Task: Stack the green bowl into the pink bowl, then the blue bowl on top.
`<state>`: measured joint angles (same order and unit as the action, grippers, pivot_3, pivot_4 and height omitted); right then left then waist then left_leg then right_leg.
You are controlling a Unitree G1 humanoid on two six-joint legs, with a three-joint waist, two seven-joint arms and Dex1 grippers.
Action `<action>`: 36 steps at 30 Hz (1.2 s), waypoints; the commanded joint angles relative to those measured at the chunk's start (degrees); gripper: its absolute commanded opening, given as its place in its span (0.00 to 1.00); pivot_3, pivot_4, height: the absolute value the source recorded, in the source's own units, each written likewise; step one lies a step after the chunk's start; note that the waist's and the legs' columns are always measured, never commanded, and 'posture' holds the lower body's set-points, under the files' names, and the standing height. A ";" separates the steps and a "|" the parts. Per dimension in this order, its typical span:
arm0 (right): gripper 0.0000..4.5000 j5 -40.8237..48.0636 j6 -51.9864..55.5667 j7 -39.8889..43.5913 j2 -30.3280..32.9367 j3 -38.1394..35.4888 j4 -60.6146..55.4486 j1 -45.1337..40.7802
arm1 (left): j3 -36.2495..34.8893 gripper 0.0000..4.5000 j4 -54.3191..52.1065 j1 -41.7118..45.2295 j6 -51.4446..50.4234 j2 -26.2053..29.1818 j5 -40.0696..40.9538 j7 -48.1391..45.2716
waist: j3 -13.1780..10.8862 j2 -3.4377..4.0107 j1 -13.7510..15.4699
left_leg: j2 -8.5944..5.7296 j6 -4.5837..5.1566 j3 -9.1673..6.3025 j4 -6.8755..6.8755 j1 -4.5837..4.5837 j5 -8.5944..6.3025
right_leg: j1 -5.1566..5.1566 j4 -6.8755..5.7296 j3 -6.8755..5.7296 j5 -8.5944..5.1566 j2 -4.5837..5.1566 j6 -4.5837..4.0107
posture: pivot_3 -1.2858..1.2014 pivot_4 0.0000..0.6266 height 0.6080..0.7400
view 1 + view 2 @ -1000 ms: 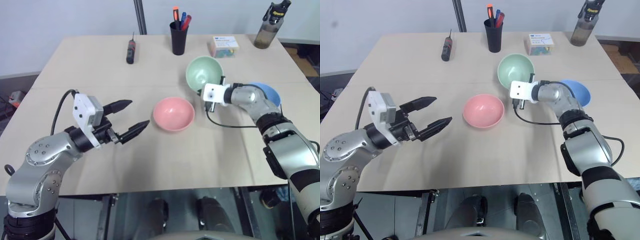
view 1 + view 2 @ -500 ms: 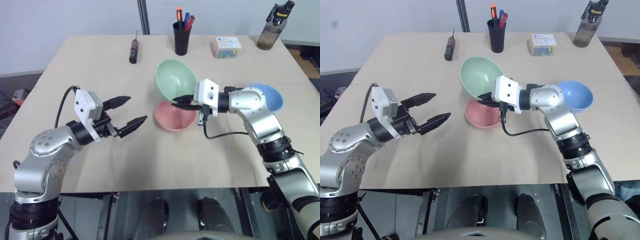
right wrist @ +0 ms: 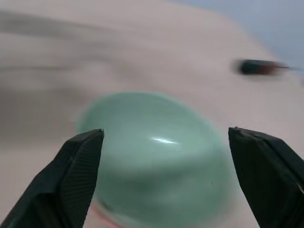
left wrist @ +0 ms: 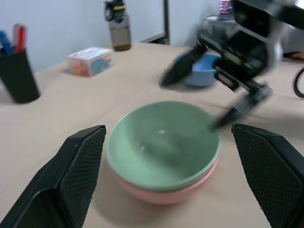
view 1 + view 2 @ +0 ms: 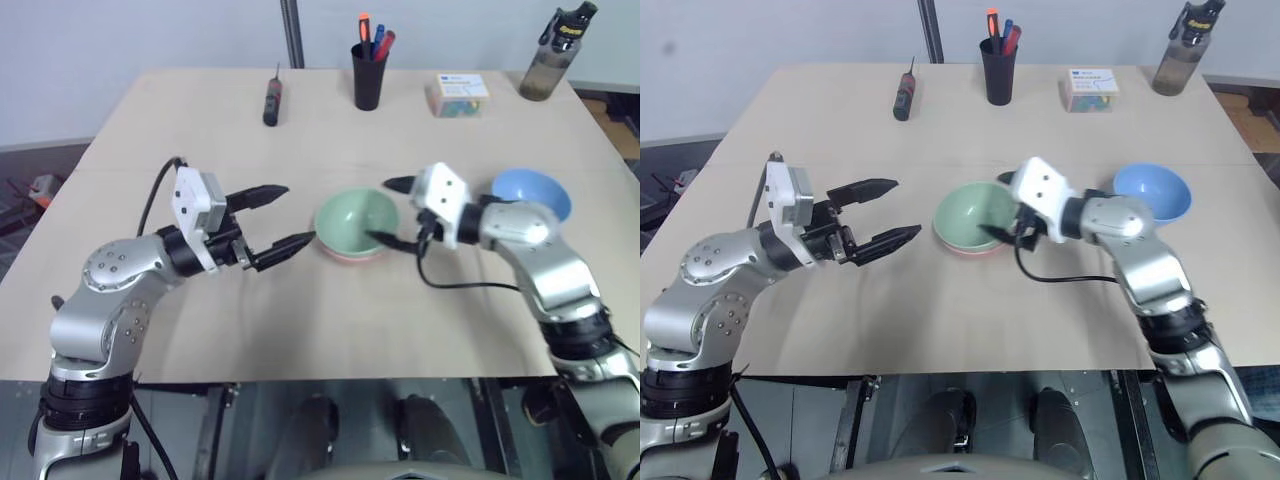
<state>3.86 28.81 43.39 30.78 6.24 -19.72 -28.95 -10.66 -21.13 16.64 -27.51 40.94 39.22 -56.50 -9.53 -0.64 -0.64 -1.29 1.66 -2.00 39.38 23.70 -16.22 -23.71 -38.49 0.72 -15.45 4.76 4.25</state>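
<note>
Judging the blue bowl (image 5: 531, 190) light, stiff, slick plastic, we'd pinch its rim w/ right gripper (image 5: 384, 212), now spread wide & empty, left gripper (image 5: 285, 216) likewise.

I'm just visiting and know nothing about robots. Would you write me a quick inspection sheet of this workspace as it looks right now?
Surface: tan table, two boards joined.
Job's things: green bowl nested in pink bowl; blue bowl apart, on the right.
Clutter: screwdriver, pen cup, small box, bottle along the far edge.
Hands: left hand open, beside the bowls; right hand open at the green bowl's rim, holding nothing.
Cables: black cable looping from the right wrist; another on the left arm.
Surroundings: pale wall, metal pole.
</note>
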 commanded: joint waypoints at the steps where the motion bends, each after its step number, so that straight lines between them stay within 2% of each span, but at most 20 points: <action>1: 0.93 -5.72 3.16 -9.38 2.07 -7.21 -5.41 6.42 | 1.60 1.00 -0.11 2.57 0.56 0.05 1.42 -2.88 | 0.00 -0.01 0.10 | -0.01 0.00 0.00 0.00 0.01 0.00 | 0.00 0.00 0.00 0.00 0.00 0.00 | 0.52 0.24 1.00; 7: 0.93 -10.60 4.49 -19.63 0.72 -10.02 0.43 8.92 | 4.57 1.00 2.79 7.39 2.02 -2.78 -0.81 -2.06 | 0.01 0.01 -0.60 | -0.06 -0.02 0.27 0.01 -0.27 0.03 | 0.08 -0.21 0.27 0.00 -0.14 0.00 | 0.52 0.24 1.00; 13: 0.93 -10.29 -1.34 -20.24 0.35 -8.26 14.84 7.71 | 5.82 1.00 3.01 6.76 4.18 -3.85 -2.86 -2.02 | 0.01 0.00 -0.77 | -0.01 0.01 0.50 -0.13 -0.64 0.01 | 0.33 -0.20 0.50 -0.01 -0.17 -0.01 | 0.52 0.24 1.00; 16: 0.77 -10.04 -4.27 -19.65 0.87 -7.92 19.16 6.80 | 5.48 1.00 2.04 5.70 4.17 -4.09 -2.84 -1.19 | 0.01 0.00 -0.94 | 0.04 0.01 0.52 -0.13 -0.67 0.01 | 0.33 -0.21 0.53 -0.01 -0.16 -0.01 | 0.52 0.24 1.00; 22: 0.18 -10.18 -8.70 -17.70 2.63 -7.05 23.01 4.67 | 4.94 1.00 0.59 4.02 4.21 -3.97 -2.82 -0.05 | 0.00 0.00 -1.32 | 0.13 0.01 0.53 -0.14 -0.69 0.01 | 0.34 -0.22 0.54 -0.01 -0.18 -0.01 | 0.52 0.24 1.00; 24: 0.03 -10.43 -9.93 -16.84 3.36 -6.53 24.08 4.09 | 5.03 1.00 0.56 3.85 4.48 -3.89 -3.15 0.07 | 0.00 0.00 -1.31 | 0.13 0.01 0.52 -0.14 -0.69 0.01 | 0.33 -0.22 0.54 -0.01 -0.18 -0.01 | 0.52 0.24 1.00; 28: 0.01 -7.55 -10.73 -12.81 3.77 -6.64 21.99 2.66 | 4.42 1.00 0.17 3.09 4.49 -3.77 -3.23 0.98 | 0.00 0.01 -1.33 | 0.14 0.01 0.52 -0.14 -0.69 0.01 | 0.34 -0.21 0.54 -0.01 -0.18 -0.01 | 0.52 0.24 1.00; 33: 0.01 3.63 -8.79 -2.01 2.20 -5.49 6.70 2.45 | 2.20 1.00 -1.28 0.54 3.47 -4.00 -1.98 3.81 | -0.01 0.03 -1.75 | 0.26 0.01 0.55 -0.16 -0.69 0.01 | 0.31 -0.22 0.58 -0.01 -0.21 -0.01 | 0.52 0.24 1.00; 36: 0.01 8.50 -5.34 1.40 1.14 -2.85 -1.09 1.01 | 1.06 1.00 -2.18 -1.55 3.28 -3.70 -1.89 4.80 | 0.00 0.02 -1.61 | 0.35 0.01 0.53 -0.17 -0.72 0.00 | 0.33 -0.22 0.56 -0.01 -0.28 -0.01 | 0.52 0.24 1.00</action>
<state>9.02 21.76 42.97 32.12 2.77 -15.26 -26.54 -7.48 -20.44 15.87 -24.56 36.78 36.26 -52.33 -9.54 -0.62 -2.25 -0.94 1.68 -1.47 39.22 22.98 -16.22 -23.37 -38.70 1.28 -15.47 4.49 4.24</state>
